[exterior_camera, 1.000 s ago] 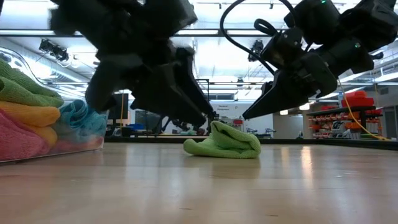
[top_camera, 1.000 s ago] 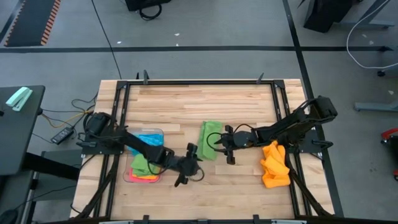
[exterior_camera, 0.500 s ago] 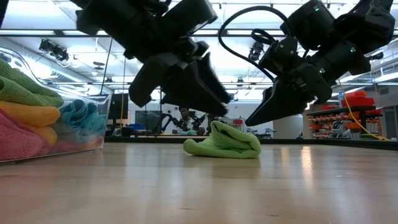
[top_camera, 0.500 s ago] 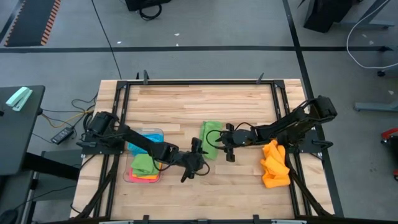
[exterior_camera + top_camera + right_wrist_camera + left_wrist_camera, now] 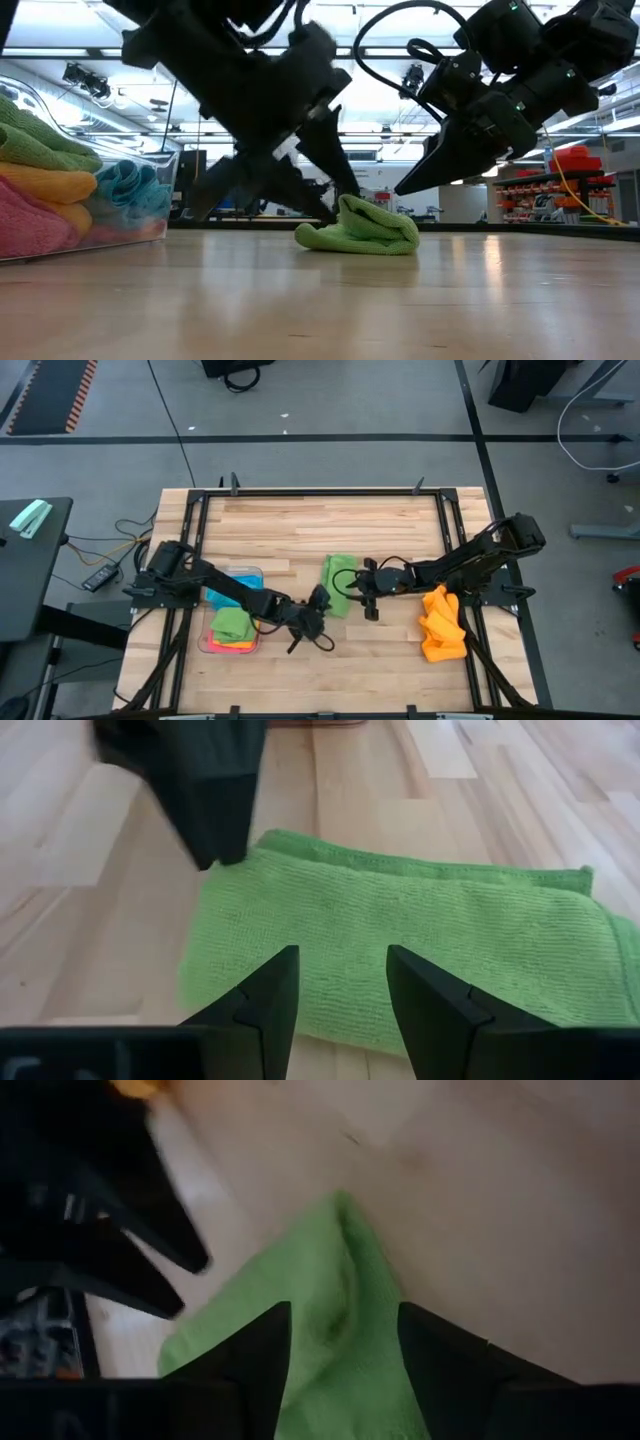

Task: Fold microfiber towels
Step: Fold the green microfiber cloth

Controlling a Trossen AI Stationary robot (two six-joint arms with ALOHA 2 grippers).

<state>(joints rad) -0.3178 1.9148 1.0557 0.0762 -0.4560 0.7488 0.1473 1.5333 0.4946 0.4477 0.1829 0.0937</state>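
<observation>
Nearest, bare desk (image 5: 330, 670) boards lie clear along the front edge. Midway, the folded green towel (image 5: 337, 582) rests between both grippers: left gripper (image 5: 318, 603) at its seven o'clock, right gripper (image 5: 364, 584) at three o'clock, jaws parted, holding nothing. Left, a clear tray (image 5: 205, 645) holds coloured towels (image 5: 232, 627).

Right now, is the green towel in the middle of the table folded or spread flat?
Folded. The green towel lies as a narrow strip with a doubled edge, bunched in layers in the low view.

Lime-green towel (image 5: 337, 584) (plain), orange towels (image 5: 441, 624), pale wooden table (image 5: 320, 525)
</observation>
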